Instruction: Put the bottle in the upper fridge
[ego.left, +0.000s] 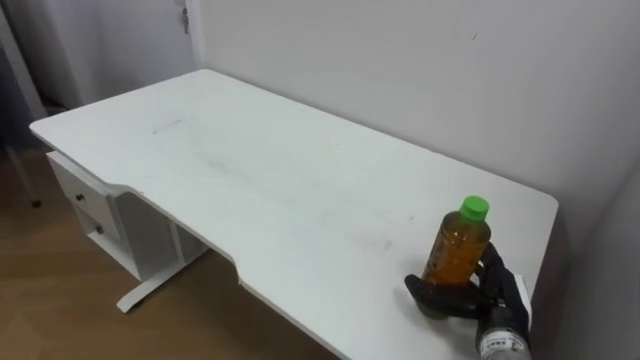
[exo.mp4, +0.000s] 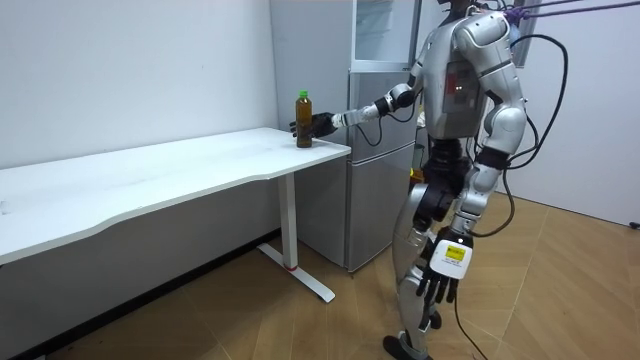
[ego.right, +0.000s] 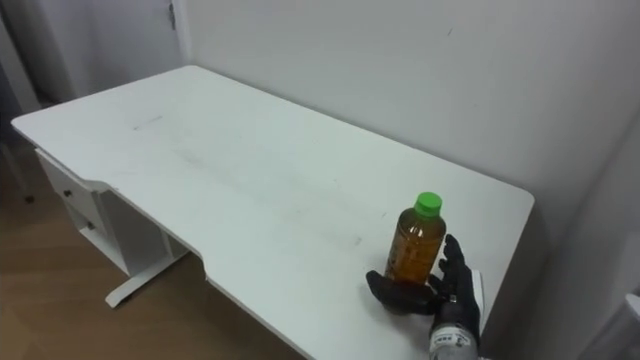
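Note:
An amber bottle (ego.left: 458, 250) with a green cap stands upright near the right end of the white table (ego.left: 250, 170), close to its front edge. My right hand (ego.left: 490, 295) is open round the bottle's base, thumb in front and fingers behind. In the room view I stand beside the grey fridge (exo.mp4: 380, 170), right arm stretched out to the bottle (exo.mp4: 303, 105) at the table's corner. My left hand (exo.mp4: 440, 280) hangs at my side with relaxed fingers, holding nothing.
A white wall runs along the table's far edge. White drawers (ego.left: 85, 200) sit under the table's left end. The fridge's upper door (exo.mp4: 385, 35) looks open, just past the table's corner. Wooden floor lies around me.

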